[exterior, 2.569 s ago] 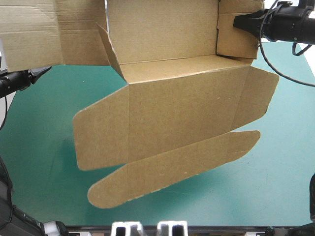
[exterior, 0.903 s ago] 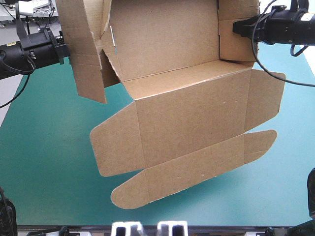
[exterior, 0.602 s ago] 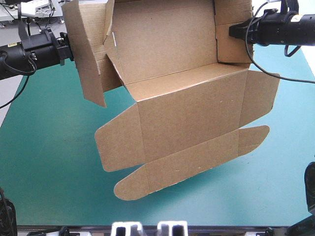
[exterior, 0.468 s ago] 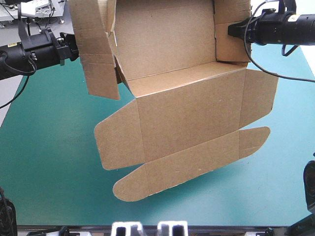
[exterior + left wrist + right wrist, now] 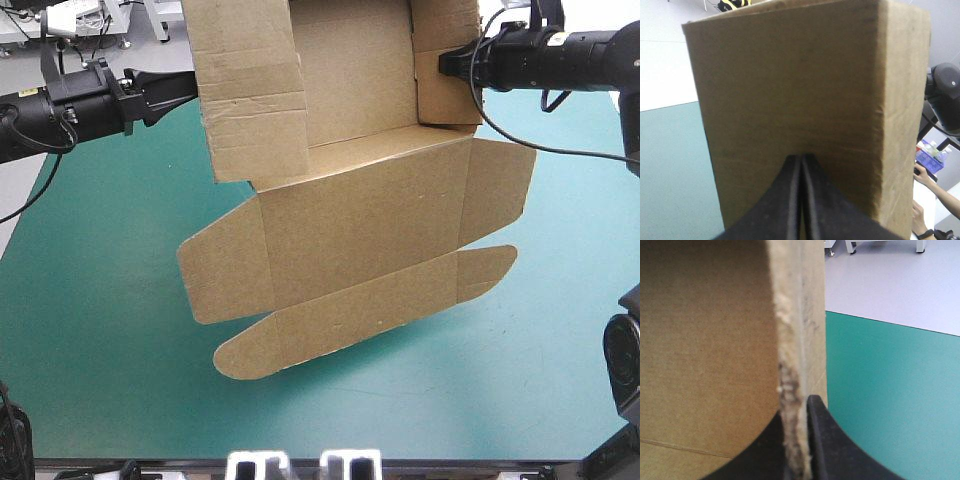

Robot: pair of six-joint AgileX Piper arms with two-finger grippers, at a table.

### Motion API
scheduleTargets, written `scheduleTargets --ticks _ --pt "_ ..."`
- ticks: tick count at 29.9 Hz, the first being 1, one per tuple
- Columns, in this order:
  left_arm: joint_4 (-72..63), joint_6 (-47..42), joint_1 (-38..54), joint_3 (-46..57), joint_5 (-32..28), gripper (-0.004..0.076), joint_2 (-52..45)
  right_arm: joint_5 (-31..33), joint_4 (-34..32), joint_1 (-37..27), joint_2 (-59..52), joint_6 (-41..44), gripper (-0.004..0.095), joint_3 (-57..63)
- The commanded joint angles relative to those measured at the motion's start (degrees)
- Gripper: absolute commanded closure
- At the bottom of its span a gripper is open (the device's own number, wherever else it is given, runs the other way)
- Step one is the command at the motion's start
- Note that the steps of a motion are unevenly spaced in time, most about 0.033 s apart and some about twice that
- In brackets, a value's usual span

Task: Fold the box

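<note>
The brown box (image 5: 360, 240) hangs in the air over the table's teal-green cover (image 5: 100, 300), filling the upper middle of the high view, with only its shadow on the cover below. Its lid (image 5: 365, 235) and rounded tuck flap (image 5: 360, 315) droop toward the lower centre. The left gripper (image 5: 190, 85) reaches in from the upper left with its black fingers together in one point at the outer face of the left side panel (image 5: 250, 90). Seen from the left wrist (image 5: 801, 159), that panel blocks nearly everything ahead. The right gripper (image 5: 447, 65), coming from the upper right, is clamped on the right wall (image 5: 440, 60). The right wrist view shows the board's raw edge pinched between its fingers (image 5: 800, 405), with cover beside it. Earlier the left side panel hung narrow and edge-on, leaving the back wall exposed. Now it faces the camera broadside and hides the left of the interior, and the box has drifted slightly leftward.
</note>
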Motion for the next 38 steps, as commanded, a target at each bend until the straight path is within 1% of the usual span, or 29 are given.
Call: scheduleTargets --ticks 1,6,9,11,16,19,28,31,34,38 --pt "-2.3 -0.3 -0.2 -1.8 0.8 0.0734 -1.6 -4.3 3.1 0.1 -2.4 0.8 0.0928 -1.3" --pt "1.1 -0.3 -1.3 -1.8 1.2 0.0733 -1.6 -5.2 1.8 0.1 -2.3 1.4 0.0928 -1.3" --pt "1.2 0.0 -2.5 -1.8 1.2 0.0703 -1.6 -5.2 1.7 0.1 -1.9 1.7 0.0928 -1.3" --pt "1.7 0.0 -2.9 -1.8 1.2 0.0655 -1.6 -5.2 1.4 0.1 -1.5 1.7 0.0928 -1.3" --pt "2.0 0.0 -2.9 -1.8 1.2 0.0471 -1.6 -5.4 0.8 0.1 -1.4 1.7 0.0928 -1.3" --pt "1.4 0.0 -2.9 -1.8 1.2 0.0409 -1.6 -5.5 -0.3 0.1 -1.3 2.0 0.0928 -1.3" --pt "1.1 0.0 -2.9 -1.8 1.2 0.0399 -1.6 -6.0 -0.9 0.5 -1.3 2.1 0.0928 -1.3" --pt "2.2 0.0 -2.9 -1.8 0.3 0.0399 -1.6 -6.1 -1.0 1.4 -1.3 2.3 0.0921 -1.3" --pt "4.9 -0.4 -3.1 -1.8 0.3 0.0399 -1.6 -6.9 -3.4 3.4 -1.3 3.4 0.0920 -1.3" --pt "12.0 -3.8 -5.2 -1.8 -2.8 0.0400 -1.6 -8.7 -7.3 6.9 -1.3 5.1 0.0921 -1.3"
